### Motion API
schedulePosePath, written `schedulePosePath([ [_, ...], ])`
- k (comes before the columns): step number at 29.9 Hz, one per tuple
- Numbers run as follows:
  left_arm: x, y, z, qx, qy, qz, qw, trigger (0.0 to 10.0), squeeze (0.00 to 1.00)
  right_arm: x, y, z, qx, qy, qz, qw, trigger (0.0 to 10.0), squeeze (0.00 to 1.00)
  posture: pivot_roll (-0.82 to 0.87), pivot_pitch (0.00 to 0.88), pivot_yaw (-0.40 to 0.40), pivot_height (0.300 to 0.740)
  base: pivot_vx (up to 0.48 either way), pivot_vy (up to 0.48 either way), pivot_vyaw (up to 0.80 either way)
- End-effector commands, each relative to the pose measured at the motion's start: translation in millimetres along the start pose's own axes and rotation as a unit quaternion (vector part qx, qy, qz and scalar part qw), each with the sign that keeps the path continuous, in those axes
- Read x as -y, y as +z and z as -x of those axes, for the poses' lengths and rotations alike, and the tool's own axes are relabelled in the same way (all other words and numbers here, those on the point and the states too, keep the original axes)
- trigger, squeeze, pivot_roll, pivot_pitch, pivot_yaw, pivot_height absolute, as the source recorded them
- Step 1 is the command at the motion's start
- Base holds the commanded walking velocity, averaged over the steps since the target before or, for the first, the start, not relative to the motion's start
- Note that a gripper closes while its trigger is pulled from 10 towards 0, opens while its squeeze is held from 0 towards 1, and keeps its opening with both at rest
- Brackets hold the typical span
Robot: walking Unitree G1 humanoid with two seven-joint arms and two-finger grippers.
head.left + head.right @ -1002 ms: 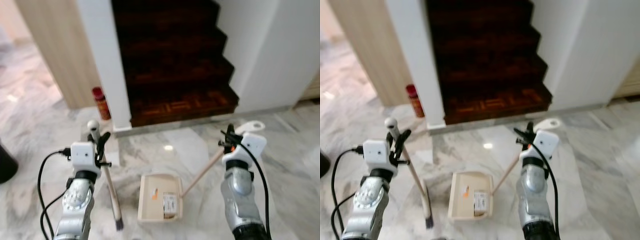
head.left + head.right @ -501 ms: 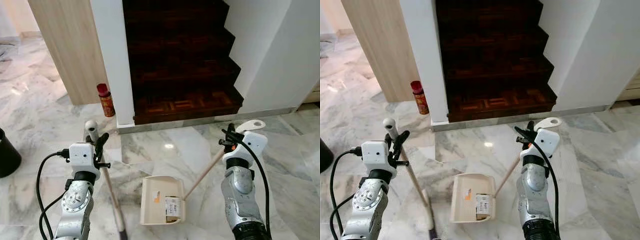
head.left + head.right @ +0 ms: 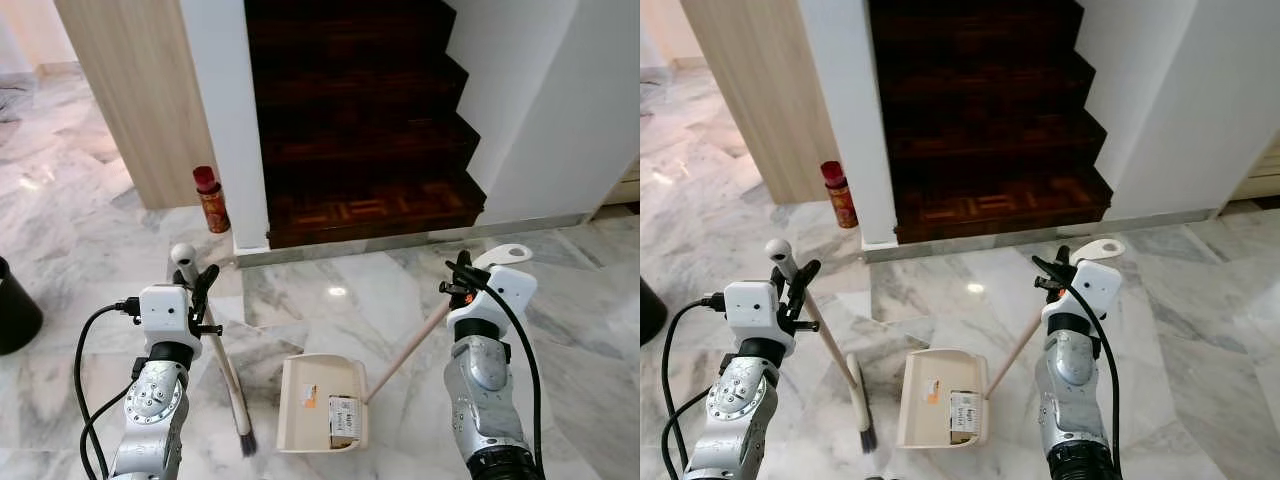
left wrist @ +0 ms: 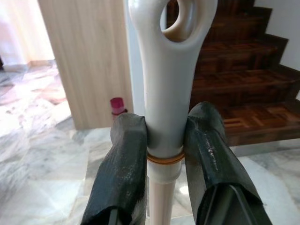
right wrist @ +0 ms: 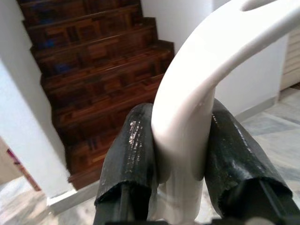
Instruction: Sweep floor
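One broom (image 3: 228, 378), lower left of the head view, is clamped at its grey handle top by the left gripper (image 4: 166, 154); one dustpan (image 3: 322, 402), lower centre on the marble floor (image 3: 90, 250), is clamped at its white handle loop by the right gripper (image 5: 180, 154). Both look light, stiff and smooth plastic (liable to twist in the fingers), so those top holds seem right. Also counted: one red can (image 3: 210, 198), upper left beside the stairs (image 3: 360, 120).

We see a grey-veined white marble floor (image 3: 330, 290) across the lower frame, dark brown parquet stairs (image 3: 360, 130) at upper centre, and white walls (image 3: 560, 110) beside a pale wood panel (image 3: 130, 90) at upper left. A red can (image 3: 211, 199) stands there. The dustpan (image 3: 322, 403) is cream, the broom (image 3: 225, 360) pale with dark bristles, each claw black.
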State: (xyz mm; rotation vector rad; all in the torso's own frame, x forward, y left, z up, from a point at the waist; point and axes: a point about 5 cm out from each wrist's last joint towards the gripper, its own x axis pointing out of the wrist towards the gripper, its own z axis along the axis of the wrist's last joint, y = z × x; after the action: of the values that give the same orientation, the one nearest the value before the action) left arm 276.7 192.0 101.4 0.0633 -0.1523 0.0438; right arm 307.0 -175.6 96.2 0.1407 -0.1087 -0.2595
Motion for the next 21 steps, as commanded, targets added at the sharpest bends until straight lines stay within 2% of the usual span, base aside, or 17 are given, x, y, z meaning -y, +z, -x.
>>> schedulePosePath([
  [1,-0.6,11.3,-4.4,0.025,-0.002,0.003,1.0,10.0,0.0,-6.1,11.0,-4.1,0.021,0.008,-0.015,1.0,10.0,0.0,0.1,0.027,-0.008,0.74,0.0,0.304,0.0],
  [21,2.4,10.0,-1.8,0.021,0.0,0.009,1.0,10.0,0.0,-6.7,10.9,-3.8,0.014,0.019,-0.015,1.0,10.0,0.0,0.09,0.052,-0.018,0.74,0.0,0.301,0.0],
])
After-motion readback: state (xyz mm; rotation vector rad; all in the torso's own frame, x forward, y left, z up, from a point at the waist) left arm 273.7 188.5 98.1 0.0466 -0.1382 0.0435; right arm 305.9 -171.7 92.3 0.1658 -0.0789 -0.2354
